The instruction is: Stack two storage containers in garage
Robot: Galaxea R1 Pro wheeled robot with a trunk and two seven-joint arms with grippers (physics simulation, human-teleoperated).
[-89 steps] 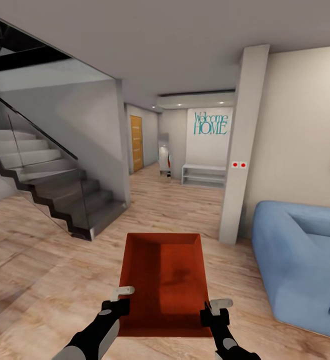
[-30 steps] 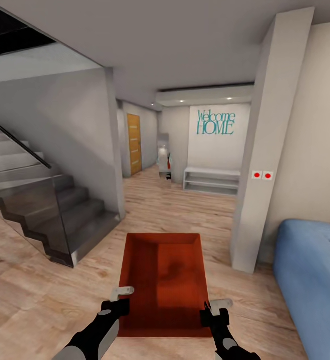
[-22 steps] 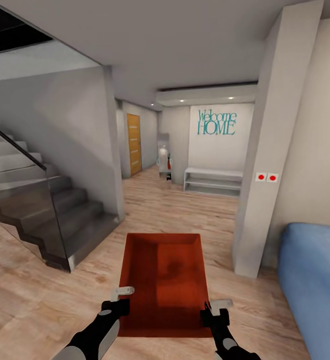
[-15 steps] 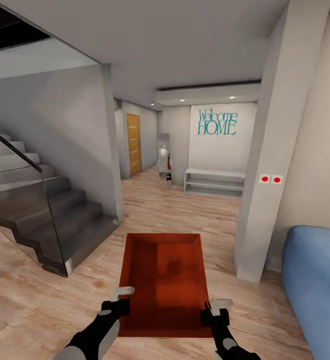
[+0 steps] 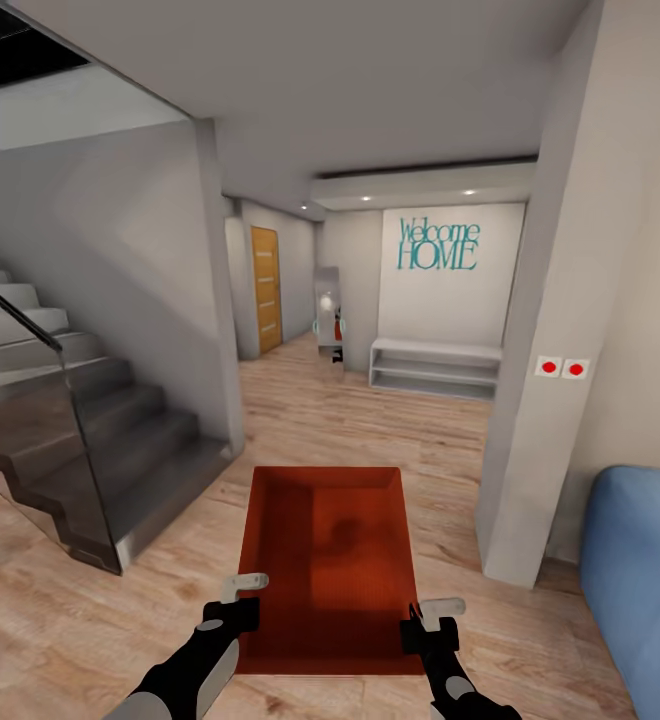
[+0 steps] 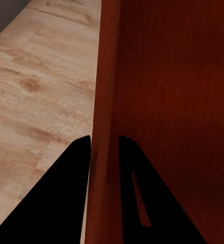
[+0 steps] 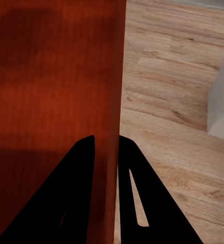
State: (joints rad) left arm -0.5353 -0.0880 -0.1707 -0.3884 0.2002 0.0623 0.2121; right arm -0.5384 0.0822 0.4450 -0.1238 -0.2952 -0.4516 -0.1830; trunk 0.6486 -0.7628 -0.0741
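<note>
Both end effectors, left and right, clamp the storage container, its walls between their fingers.

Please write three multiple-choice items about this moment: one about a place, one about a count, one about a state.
1. Where is the staircase?
A. On the robot's left
B. On its right
C. Behind the blue sofa

2. How many red dots are on the pillar's white switch plate?
A. One
B. Two
C. Four

3. How is the storage container held?
A. By the left pincer alone
B. It lies on the floor, unheld
C. Each pincer grips one side wall

Answers:
1 A: the staircase fills the head view's left side.
2 B: the switch plate has two dots.
3 C: the left pincer and the right pincer each straddle a wall of the storage container.
</note>
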